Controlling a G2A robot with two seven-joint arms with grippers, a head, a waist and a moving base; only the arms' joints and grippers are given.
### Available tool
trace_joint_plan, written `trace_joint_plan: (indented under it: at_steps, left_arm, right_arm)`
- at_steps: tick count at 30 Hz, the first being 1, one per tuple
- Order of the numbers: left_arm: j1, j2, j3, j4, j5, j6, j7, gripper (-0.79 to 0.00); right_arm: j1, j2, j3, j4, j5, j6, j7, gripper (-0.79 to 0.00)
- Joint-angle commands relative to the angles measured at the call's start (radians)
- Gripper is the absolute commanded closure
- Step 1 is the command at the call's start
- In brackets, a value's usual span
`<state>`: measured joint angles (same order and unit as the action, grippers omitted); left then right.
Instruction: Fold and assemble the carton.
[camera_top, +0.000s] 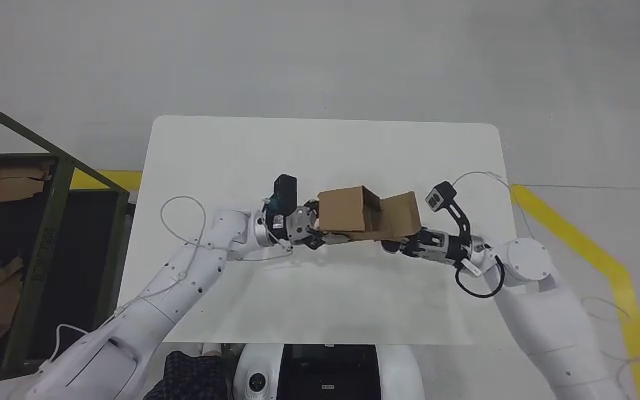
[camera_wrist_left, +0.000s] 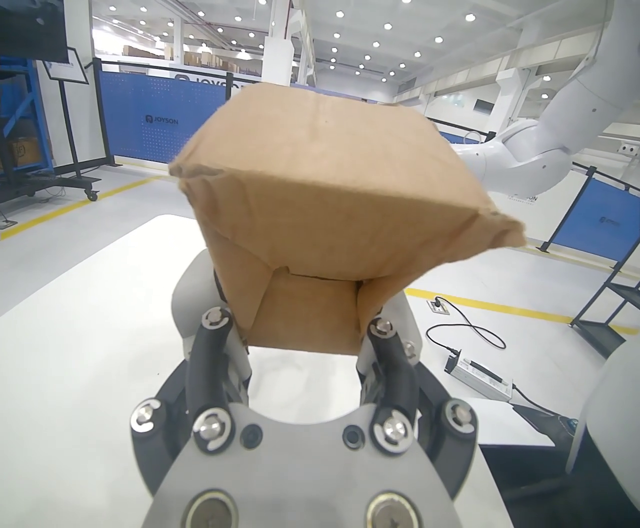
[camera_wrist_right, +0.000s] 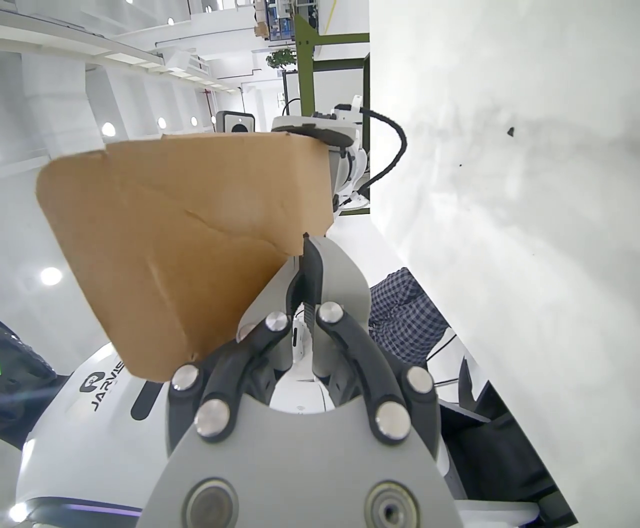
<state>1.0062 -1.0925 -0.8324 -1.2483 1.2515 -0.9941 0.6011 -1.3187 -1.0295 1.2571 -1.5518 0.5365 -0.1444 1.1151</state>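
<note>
A brown cardboard carton (camera_top: 345, 208) hangs in the air above the middle of the white table (camera_top: 300, 150), held between both arms. My left gripper (camera_top: 312, 232) grips its left end. In the left wrist view the two fingers (camera_wrist_left: 215, 320) stand on either side of the carton (camera_wrist_left: 325, 190), pressing on its lower folded part. One flap (camera_top: 400, 212) sticks out on the right side. My right gripper (camera_top: 392, 240) sits under that flap. In the right wrist view its fingers (camera_wrist_right: 312, 265) are nearly together, pinching the edge of the carton (camera_wrist_right: 185, 230).
A green metal rack (camera_top: 40, 200) stands off the table's left edge. Yellow floor lines (camera_top: 560, 220) run past the right side. A loose cable (camera_top: 180, 215) loops by the left arm. Bare table top (camera_top: 330, 300) lies under the carton.
</note>
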Motion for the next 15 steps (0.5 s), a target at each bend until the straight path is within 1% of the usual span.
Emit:
trace_joint_plan:
  at_steps: [1,5,6,7,10,12,13,15]
  left_arm:
    - [0.002,0.0,-0.007,0.0,0.0,-0.004,0.001,-0.372]
    - [0.01,0.002,-0.018,-0.004,0.006,-0.009,-0.003,-0.376]
    - [0.013,0.002,-0.02,-0.004,0.01,-0.011,-0.007,-0.376]
    - [0.017,0.003,-0.022,-0.003,0.013,-0.016,-0.013,-0.376]
    - [0.027,0.005,-0.021,-0.003,0.012,-0.018,-0.022,-0.379]
    - [0.031,0.007,-0.021,-0.004,0.009,-0.018,-0.025,-0.382]
    - [0.032,0.008,-0.021,-0.005,0.008,-0.018,-0.027,-0.379]
    - [0.033,0.011,-0.022,-0.007,0.006,-0.018,-0.031,-0.382]
  right_arm:
    - [-0.013,0.003,0.016,0.003,0.004,-0.009,-0.006,0.0]
    - [-0.049,0.011,0.073,0.01,0.012,-0.037,-0.034,0.0]
    - [-0.059,0.013,0.089,0.007,0.015,-0.044,-0.037,-0.015]
    - [-0.069,0.016,0.106,0.005,0.016,-0.049,-0.039,-0.052]
    - [-0.091,0.024,0.152,-0.006,0.023,-0.05,-0.035,-0.203]
    - [-0.099,0.027,0.169,-0.011,0.023,-0.044,-0.028,-0.289]
    - [-0.1,0.028,0.175,-0.013,0.024,-0.043,-0.026,-0.32]
    - [-0.098,0.029,0.18,-0.017,0.025,-0.052,-0.018,-0.348]
